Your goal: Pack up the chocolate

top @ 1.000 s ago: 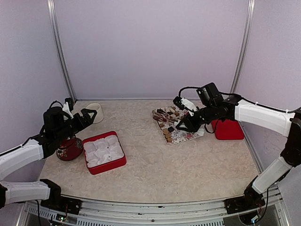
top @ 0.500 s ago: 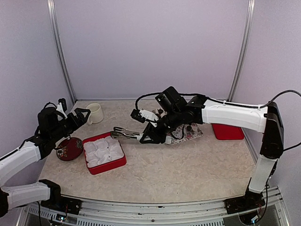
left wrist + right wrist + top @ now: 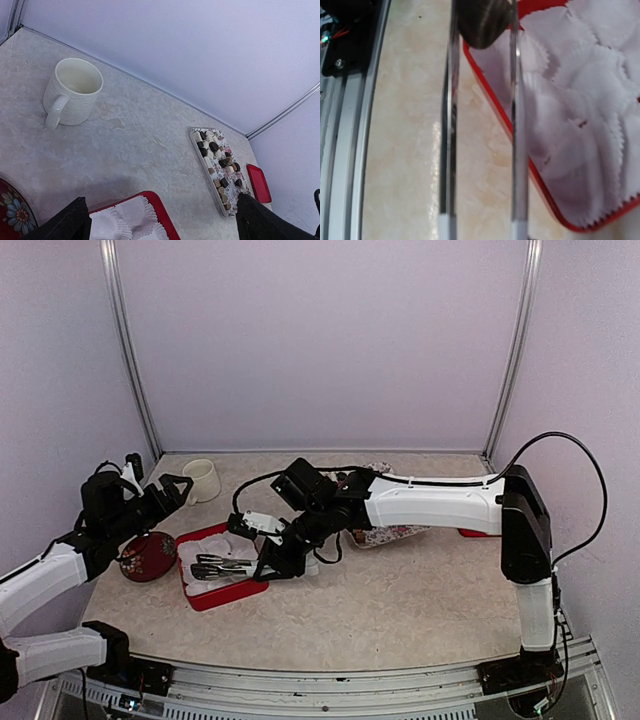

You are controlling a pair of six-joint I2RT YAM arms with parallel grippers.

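From above, the right arm reaches far across the desk point(image 3: 390, 615) toward the left of the frame. The right claw point(image 3: 270, 560) is clenched on a pair of tongs point(image 3: 215, 563), whose long axis runs left to right with the tips over the red box point(image 3: 232, 596) of paper cups point(image 3: 196, 548). The left claw point(image 3: 173, 490) is released and holds nothing, raised at the left between the mug point(image 3: 203, 480) and the dish point(image 3: 148, 556). It is near the box but plays no part, so the right arm is the one in place. The tray point(image 3: 400, 534) is mostly hidden behind that arm. In the left wrist view the chocolate point(image 3: 214, 146) sits in rows on the tray at centre right, well apart from the box at the bottom edge. In the right wrist view the blades run straight up the frame with what looks like a dark piece point(image 3: 481, 20) pinched between them at the top. It sits right over the box's red rim, and the cups lie to the right. The drop probably needs a small shift that way, clear of the rim. There is open desk on the left.
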